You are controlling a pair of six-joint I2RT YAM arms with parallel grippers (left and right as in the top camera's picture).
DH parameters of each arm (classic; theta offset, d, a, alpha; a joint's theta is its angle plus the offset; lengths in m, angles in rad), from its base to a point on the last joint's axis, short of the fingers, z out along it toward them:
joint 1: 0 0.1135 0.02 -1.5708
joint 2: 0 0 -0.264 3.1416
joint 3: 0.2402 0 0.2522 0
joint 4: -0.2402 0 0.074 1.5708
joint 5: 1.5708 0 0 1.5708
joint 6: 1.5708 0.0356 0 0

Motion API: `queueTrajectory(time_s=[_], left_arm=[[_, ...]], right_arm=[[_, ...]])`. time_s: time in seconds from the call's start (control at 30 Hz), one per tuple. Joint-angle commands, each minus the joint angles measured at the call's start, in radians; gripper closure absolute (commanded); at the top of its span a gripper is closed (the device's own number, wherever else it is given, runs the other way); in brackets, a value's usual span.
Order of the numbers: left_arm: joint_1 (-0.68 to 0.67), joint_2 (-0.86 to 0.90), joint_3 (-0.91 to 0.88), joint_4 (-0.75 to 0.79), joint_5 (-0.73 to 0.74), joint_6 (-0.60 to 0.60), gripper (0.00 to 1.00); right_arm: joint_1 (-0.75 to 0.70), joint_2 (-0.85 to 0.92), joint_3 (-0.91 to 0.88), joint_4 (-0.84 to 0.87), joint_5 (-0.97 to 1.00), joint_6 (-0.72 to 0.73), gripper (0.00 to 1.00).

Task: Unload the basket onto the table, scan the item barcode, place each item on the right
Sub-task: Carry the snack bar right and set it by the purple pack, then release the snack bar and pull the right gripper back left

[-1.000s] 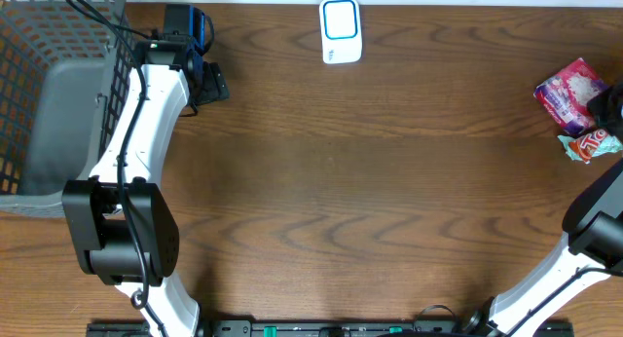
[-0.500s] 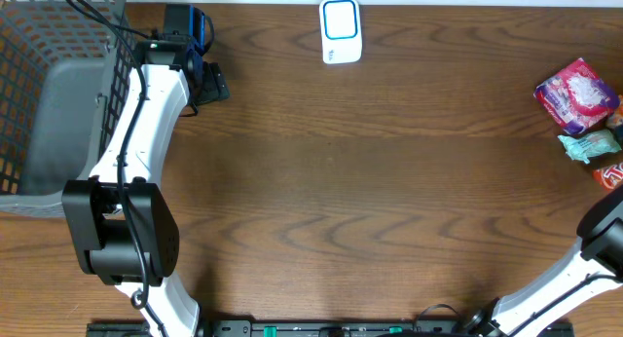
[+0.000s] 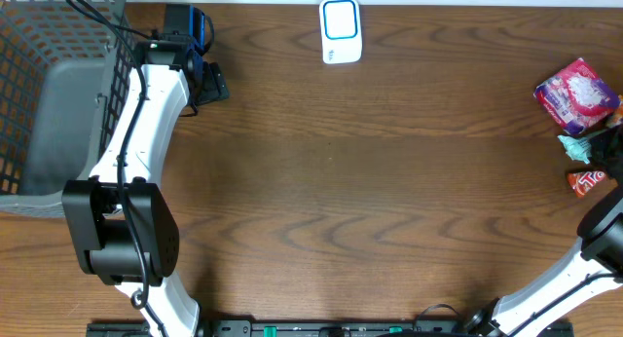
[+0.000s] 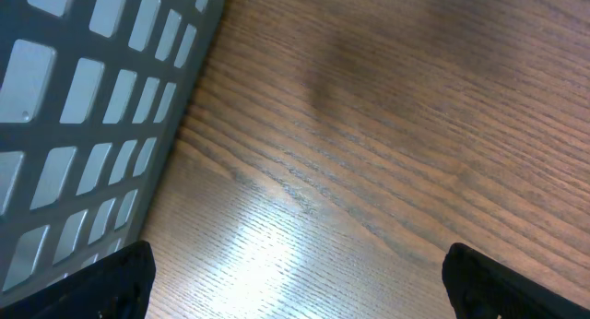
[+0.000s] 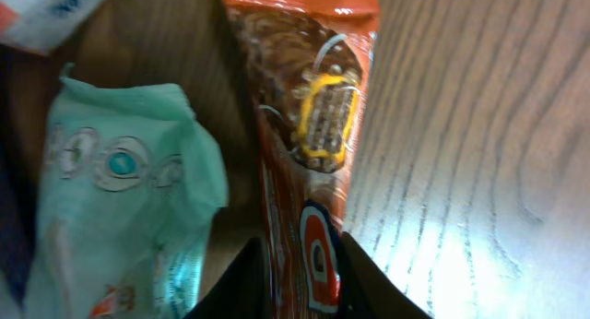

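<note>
Orange snack packet (image 5: 313,125): lies at the bench (image 3: 389,181) edge beside a teal packet (image 5: 120,190), between the jaws of my right gripper (image 5: 295,273), clamped or loose I cannot tell; left gripper (image 4: 304,287) spread wide, empty; scanner (image 3: 341,30) well apart, scan seemingly not yet done.

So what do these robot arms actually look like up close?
The left arm and right arm are smooth white links joined by chunky black housings. A thin black cable runs along the left arm, and a blue part sits near its wrist. The left gripper has plain black fingertips.
</note>
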Motion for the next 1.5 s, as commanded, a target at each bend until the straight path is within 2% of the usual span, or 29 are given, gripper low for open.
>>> queueTrajectory(time_s=[0.0, 0.27, 0.5, 0.6, 0.63, 0.67, 0.73, 0.87, 1.0, 1.13, 1.47], left_arm=[[0.000, -0.005, -0.006, -0.003, -0.009, 0.002, 0.01], [0.000, -0.005, -0.006, -0.003, -0.009, 0.002, 0.01], [0.000, -0.005, -0.006, -0.003, -0.009, 0.002, 0.01], [0.000, -0.005, -0.006, -0.002, -0.009, 0.002, 0.01], [0.000, -0.005, -0.006, -0.002, -0.009, 0.002, 0.01], [0.000, -0.005, -0.006, -0.002, -0.009, 0.002, 0.01], [0.000, -0.005, -0.006, -0.002, -0.009, 0.002, 0.01], [0.000, -0.005, -0.006, -0.003, -0.009, 0.002, 0.01], [0.000, -0.005, -0.006, -0.003, -0.009, 0.002, 0.01], [0.000, -0.005, -0.006, -0.003, -0.009, 0.002, 0.01], [0.000, -0.005, -0.006, -0.003, -0.009, 0.002, 0.01]], right_arm=[[0.002, -0.002, 0.023, -0.001, -0.029, -0.017, 0.71], [0.011, -0.045, 0.143, -0.122, -0.053, -0.059, 0.66], [0.023, -0.170, 0.156, -0.130, -0.126, -0.058, 0.61], [0.023, -0.230, 0.156, -0.135, -0.223, -0.058, 0.50], [0.022, -0.249, 0.156, -0.138, -0.259, -0.058, 0.38], [0.023, -0.268, 0.156, -0.145, -0.299, -0.058, 0.32], [0.023, -0.301, 0.156, -0.161, -0.373, -0.057, 0.26], [0.028, -0.357, 0.156, -0.200, -0.511, -0.057, 0.25], [0.061, -0.404, 0.156, -0.250, -0.566, -0.058, 0.24], [0.122, -0.442, 0.156, -0.301, -0.565, -0.084, 0.24], [0.300, -0.482, 0.106, -0.364, -0.523, -0.152, 0.32]])
